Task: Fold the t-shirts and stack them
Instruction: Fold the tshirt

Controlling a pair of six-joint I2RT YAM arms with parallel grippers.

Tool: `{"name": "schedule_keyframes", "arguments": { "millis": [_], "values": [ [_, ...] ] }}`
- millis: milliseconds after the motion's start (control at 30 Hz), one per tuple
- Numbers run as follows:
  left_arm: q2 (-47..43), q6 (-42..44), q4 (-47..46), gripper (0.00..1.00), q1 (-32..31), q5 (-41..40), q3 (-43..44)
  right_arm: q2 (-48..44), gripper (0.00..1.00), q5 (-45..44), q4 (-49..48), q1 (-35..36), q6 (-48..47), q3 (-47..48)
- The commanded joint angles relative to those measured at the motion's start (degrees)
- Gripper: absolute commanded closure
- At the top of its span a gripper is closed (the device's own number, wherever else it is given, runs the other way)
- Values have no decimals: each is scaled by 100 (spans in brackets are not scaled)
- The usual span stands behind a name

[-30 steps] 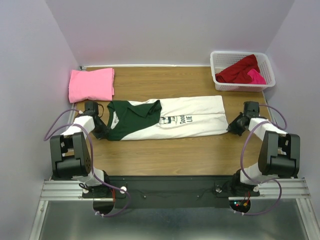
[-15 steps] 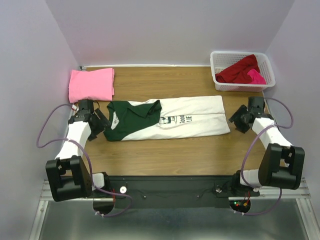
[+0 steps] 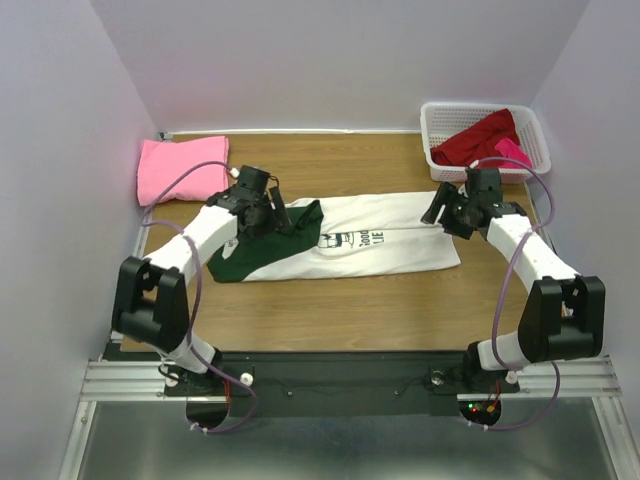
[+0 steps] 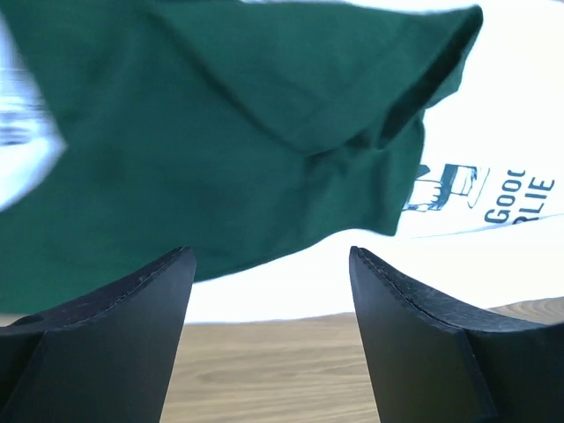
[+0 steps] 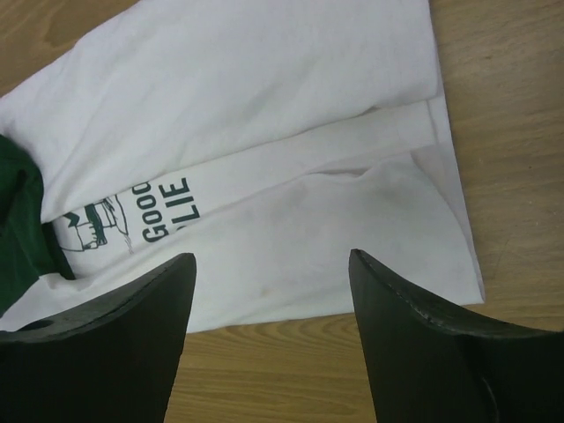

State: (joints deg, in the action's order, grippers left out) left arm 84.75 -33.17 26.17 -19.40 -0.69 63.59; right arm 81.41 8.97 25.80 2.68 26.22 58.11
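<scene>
- Right wrist view is showing us "GOO" and "LIE" printed on the white t-shirt (image 5: 264,115); left wrist is adding "RLIE".
- We are seeing the white basket (image 3: 430,135) holding a dark red shirt (image 3: 475,140) and a magenta shirt (image 3: 513,152).
- The pink t-shirt (image 3: 182,170) is lying folded far left; the white one is lying folded lengthwise on the table (image 3: 330,300).
- Our left gripper (image 4: 273,256) is hovering over the green sleeve (image 4: 220,132), our right gripper (image 5: 273,260) over the hem end, both spread wide and holding nothing.
</scene>
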Motion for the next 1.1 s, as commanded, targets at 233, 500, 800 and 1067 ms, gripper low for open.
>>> {"name": "schedule_keyframes", "arguments": {
  "millis": [233, 500, 800, 1067],
  "values": [
    [1675, -550, -1044, 18, -363, 394, 838, -151, 20, 421, -75, 14, -433, -115],
    [2212, -595, -1396, 18, -354, -70, 1181, -160, 20, 474, -67, 5, -486, -186],
    [2467, -358, -1413, 18, -284, -397, 1849, -134, 20, 492, -75, 14, -468, -195],
    [2415, -287, -1237, 25, -187, -511, 1798, -178, 21, 658, -93, 22, -548, -159]
  ]
}}
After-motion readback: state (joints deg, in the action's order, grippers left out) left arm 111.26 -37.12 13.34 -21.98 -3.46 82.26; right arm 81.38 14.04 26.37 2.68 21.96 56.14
